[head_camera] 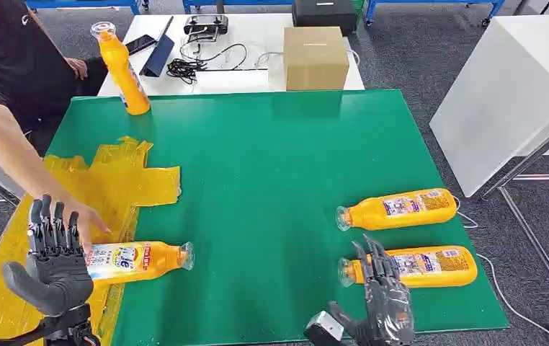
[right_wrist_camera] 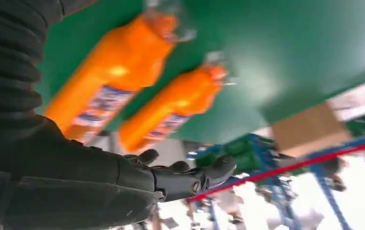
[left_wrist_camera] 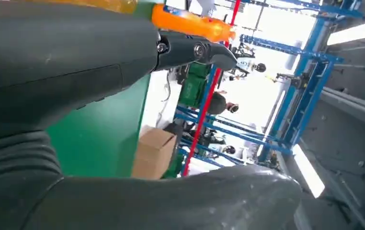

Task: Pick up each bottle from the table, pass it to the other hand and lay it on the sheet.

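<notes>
Lower right of the head view: right hand [head_camera: 381, 299], fingers spread and holding nothing, fingertips over the neck end of the nearest orange plastic bottle [head_camera: 410, 267] lying on the green table [head_camera: 279, 166]; a second lying orange bottle [head_camera: 398, 209] is just above it in frame. Lower left: left hand [head_camera: 54, 263] raised, fingers straight and slightly apart, empty, beside a third orange bottle [head_camera: 138, 259] lying on the crumpled yellow sheet [head_camera: 124, 176] (a person's hand [head_camera: 91, 220] touches its base). A fourth, upright orange bottle [head_camera: 124, 68] stands upper left.

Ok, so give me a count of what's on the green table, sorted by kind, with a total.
Orange plastic bottles lying down: 3
Orange plastic bottle standing upright: 1
Crinkled yellow plastic sheet: 1
Total: 5

The brown cardboard box sits on the white table behind, so it is not counted.
</notes>
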`<state>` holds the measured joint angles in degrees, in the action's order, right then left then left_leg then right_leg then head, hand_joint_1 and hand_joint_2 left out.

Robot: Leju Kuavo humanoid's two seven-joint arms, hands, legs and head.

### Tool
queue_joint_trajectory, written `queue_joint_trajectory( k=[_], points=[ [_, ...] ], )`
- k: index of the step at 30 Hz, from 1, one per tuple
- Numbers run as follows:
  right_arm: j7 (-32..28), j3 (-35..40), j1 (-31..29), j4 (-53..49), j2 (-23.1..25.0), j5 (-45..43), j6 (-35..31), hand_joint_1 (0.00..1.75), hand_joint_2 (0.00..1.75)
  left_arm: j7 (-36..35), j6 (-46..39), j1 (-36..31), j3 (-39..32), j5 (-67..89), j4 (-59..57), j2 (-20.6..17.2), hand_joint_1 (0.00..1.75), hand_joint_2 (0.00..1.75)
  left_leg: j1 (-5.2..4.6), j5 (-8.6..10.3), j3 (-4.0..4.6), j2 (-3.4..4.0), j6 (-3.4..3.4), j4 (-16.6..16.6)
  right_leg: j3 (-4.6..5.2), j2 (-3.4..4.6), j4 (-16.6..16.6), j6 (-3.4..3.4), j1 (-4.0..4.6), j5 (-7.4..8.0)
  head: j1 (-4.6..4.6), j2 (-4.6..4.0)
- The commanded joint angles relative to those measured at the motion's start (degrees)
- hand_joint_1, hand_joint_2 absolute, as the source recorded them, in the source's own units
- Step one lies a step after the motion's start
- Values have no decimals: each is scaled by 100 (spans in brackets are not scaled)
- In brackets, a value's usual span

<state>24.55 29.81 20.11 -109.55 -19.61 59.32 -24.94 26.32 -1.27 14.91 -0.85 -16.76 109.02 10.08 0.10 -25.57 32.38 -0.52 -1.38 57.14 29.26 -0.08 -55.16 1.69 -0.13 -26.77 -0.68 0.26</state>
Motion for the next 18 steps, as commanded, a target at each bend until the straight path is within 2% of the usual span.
queue_joint_trajectory(
  k=[1,3,8,14,18],
  points=[
    [-45,-1042,579,-135,-165,-213,80,0,175,-14,-79,112,257,-21,-19,99,0,0,0,-1,-2,-3,3,-2,-5,-5,2,0,0,-2,0,0],
    [37,-1160,631,-171,-56,-167,199,0,175,-54,-55,87,172,-115,-29,141,0,0,2,-2,-4,3,4,-1,-6,0,3,-1,3,-1,0,0],
    [143,-1908,1213,-515,-29,-211,479,0,175,-101,2,172,80,-110,-3,209,0,0,2,-5,-12,-11,5,1,-13,-15,2,1,2,-8,0,0],
    [-301,-3095,1511,-460,503,-185,1334,0,175,-171,121,179,30,-126,-8,251,0,0,0,-2,-11,-11,4,-5,-13,-14,6,1,1,-6,0,0],
    [-360,-3162,1507,-446,530,-190,1368,0,175,-171,124,176,32,-126,-12,254,0,0,3,-4,-12,-2,5,-5,-15,-6,8,0,4,-2,0,0]
  ],
)
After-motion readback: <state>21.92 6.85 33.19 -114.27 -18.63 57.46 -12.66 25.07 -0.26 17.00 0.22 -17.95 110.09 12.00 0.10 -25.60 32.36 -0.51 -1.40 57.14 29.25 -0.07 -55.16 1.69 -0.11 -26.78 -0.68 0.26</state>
